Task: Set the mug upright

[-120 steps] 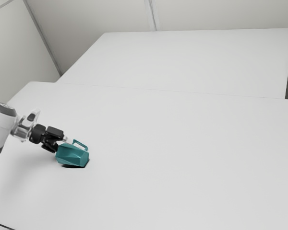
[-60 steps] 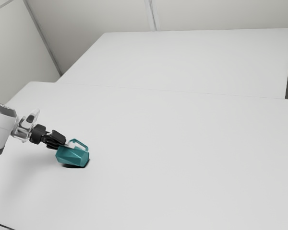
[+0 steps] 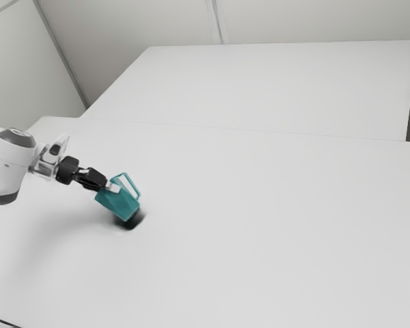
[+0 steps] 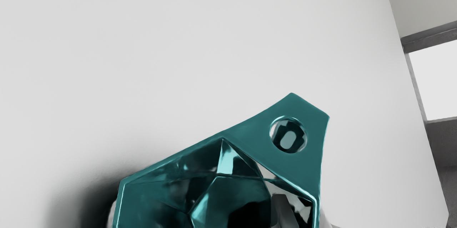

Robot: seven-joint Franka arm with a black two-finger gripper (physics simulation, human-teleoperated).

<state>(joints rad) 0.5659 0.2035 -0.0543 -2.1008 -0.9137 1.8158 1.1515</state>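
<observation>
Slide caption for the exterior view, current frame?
Franka end effector gripping a tilted teal mug over a white table.

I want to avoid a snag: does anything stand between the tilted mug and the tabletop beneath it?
Nothing visible stands between them: below the mug, held tilted in the gripper, the table bears its shadow.

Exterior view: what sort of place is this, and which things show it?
Probably a robot lab or test room: an arm reaches over a broad white table, with plain pale walls behind.

One teal mug [image 3: 116, 203], one arm [image 3: 8, 165], one pincer [image 3: 114, 186].
</observation>
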